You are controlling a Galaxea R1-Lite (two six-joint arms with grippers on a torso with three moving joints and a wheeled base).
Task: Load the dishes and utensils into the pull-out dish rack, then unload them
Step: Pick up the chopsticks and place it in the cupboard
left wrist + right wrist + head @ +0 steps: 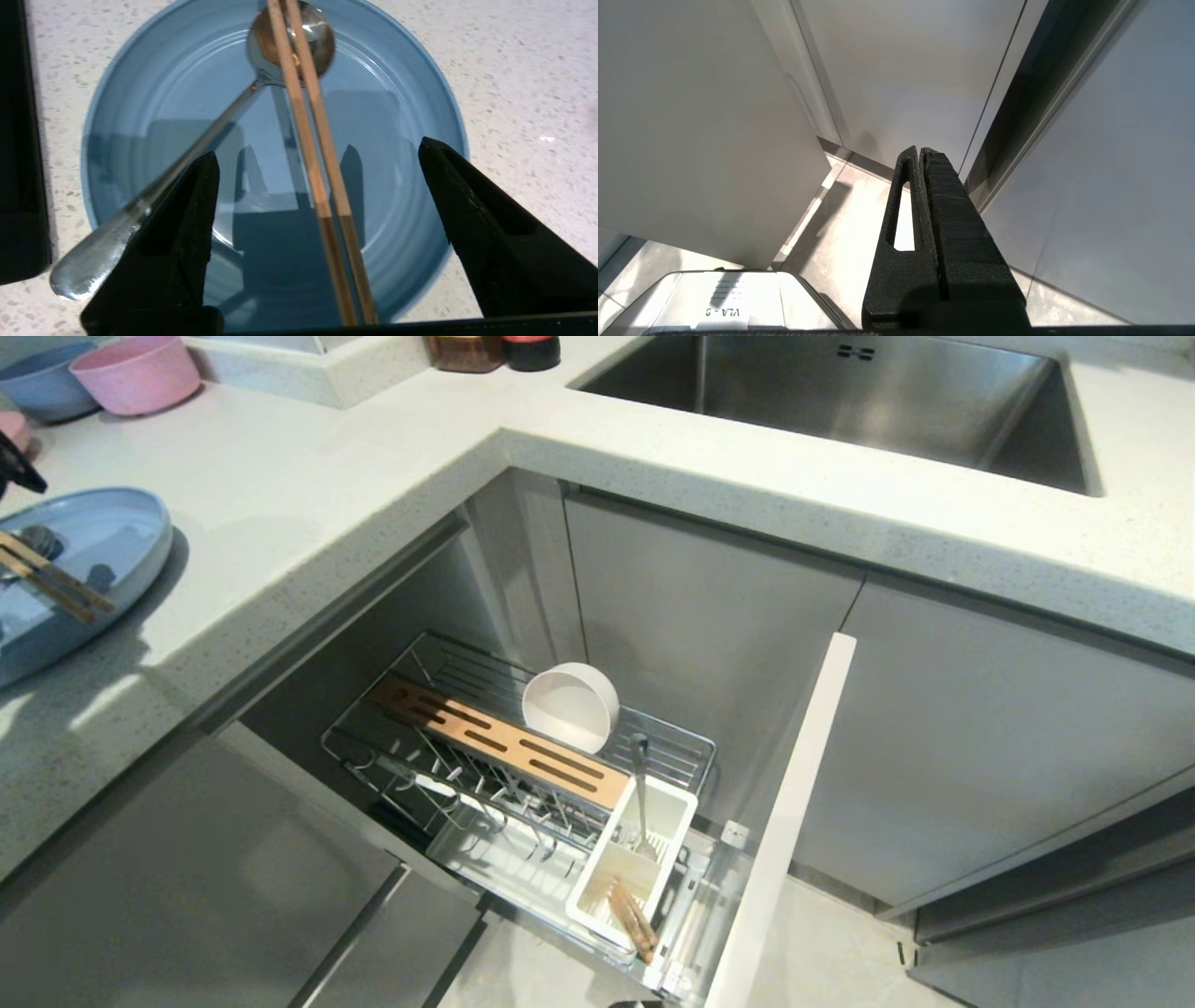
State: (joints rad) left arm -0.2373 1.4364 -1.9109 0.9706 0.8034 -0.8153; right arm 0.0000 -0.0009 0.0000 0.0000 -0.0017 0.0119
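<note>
At the far left of the countertop (308, 495), the light-blue plate (103, 537) lies flat, carrying a pair of wooden chopsticks (308, 154) laid across the bowl of a silver spoon (187, 154), whose handle end reaches out over the plate rim. The left gripper (317, 163) hovers directly above this plate with its jaws spread wide and nothing between them; the chopsticks lie below the gap, free of either finger (only a dark edge of the gripper shows in the head view). Behind the plate stand a blue bowl (42, 378) and a pink bowl (135, 371). Centre, below the counter, the pull-out dish rack (523, 775) is extended: a cream-white bowl (569, 707) rests on its side behind the wooden strip (499, 742), and the white caddy (635, 863) holds a second spoon (640, 793) and more chopsticks (632, 917). The right gripper (920, 154) is closed and empty, low beside cabinet panels.
</note>
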